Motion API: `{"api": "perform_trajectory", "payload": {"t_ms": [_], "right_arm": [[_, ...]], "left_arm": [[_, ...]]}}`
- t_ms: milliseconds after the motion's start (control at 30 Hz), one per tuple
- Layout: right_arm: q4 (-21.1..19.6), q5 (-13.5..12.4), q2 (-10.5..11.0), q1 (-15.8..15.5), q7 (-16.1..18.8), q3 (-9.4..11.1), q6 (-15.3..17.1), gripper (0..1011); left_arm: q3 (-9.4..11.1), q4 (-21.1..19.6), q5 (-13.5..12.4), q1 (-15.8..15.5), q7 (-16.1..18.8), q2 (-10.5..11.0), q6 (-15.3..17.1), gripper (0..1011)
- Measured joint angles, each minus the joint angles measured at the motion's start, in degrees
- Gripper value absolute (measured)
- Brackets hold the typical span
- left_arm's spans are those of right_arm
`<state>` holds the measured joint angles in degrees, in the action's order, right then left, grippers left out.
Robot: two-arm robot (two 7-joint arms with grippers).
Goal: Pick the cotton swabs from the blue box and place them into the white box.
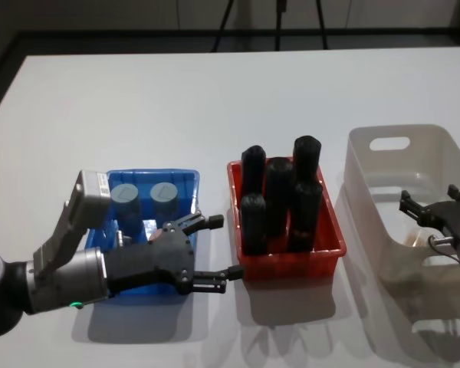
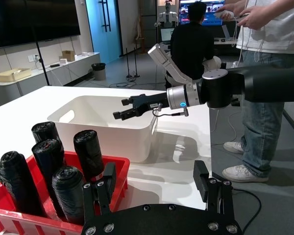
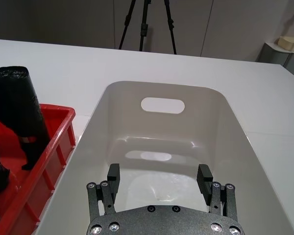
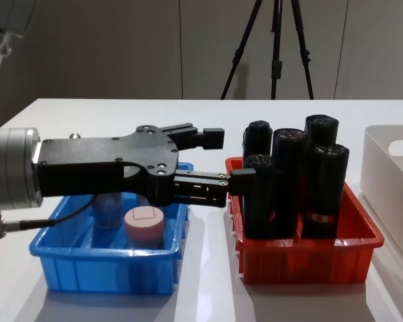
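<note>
The blue box (image 1: 185, 180) (image 4: 107, 272) sits at the left. Two grey-blue-lidded cotton swabs tubs (image 1: 126, 194) (image 1: 165, 192) stand at its back; a pink-lidded tub (image 4: 144, 225) stands nearer the front, with another tub (image 4: 106, 209) behind my arm. My left gripper (image 1: 221, 247) (image 4: 226, 158) (image 2: 154, 174) hovers open and empty over the blue box's right edge, pointing toward the red tray. The white box (image 1: 383, 165) (image 3: 108, 112) (image 2: 103, 122) at the right holds nothing. My right gripper (image 1: 412, 207) (image 3: 158, 175) (image 2: 127, 108) hangs open and empty over it.
A red tray (image 1: 291, 264) (image 4: 309, 265) with several tall black rolls (image 1: 280, 195) (image 4: 289, 181) stands between the two boxes, close to my left fingertips. A person stands beyond my right arm in the left wrist view. Bare white table lies behind the boxes.
</note>
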<state>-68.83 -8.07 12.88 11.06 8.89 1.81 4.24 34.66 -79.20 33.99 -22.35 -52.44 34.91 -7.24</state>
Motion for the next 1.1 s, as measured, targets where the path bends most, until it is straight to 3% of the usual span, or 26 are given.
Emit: {"api": "perform_trajectory", "payload": {"t_ms": [667,1100], "right_arm": [[-5.73,1.3,0.86,-3.26,0.88,0.12,-3.91,1001],[-9.6,3.94,1.81,-5.91,0.91,-0.41,-7.55,1001]], "left_arm": [[0.0,0.0,0.0,0.0,0.0,0.0,0.0,1001],[0.0,0.0,0.0,0.0,0.0,0.0,0.0,1001]]}}
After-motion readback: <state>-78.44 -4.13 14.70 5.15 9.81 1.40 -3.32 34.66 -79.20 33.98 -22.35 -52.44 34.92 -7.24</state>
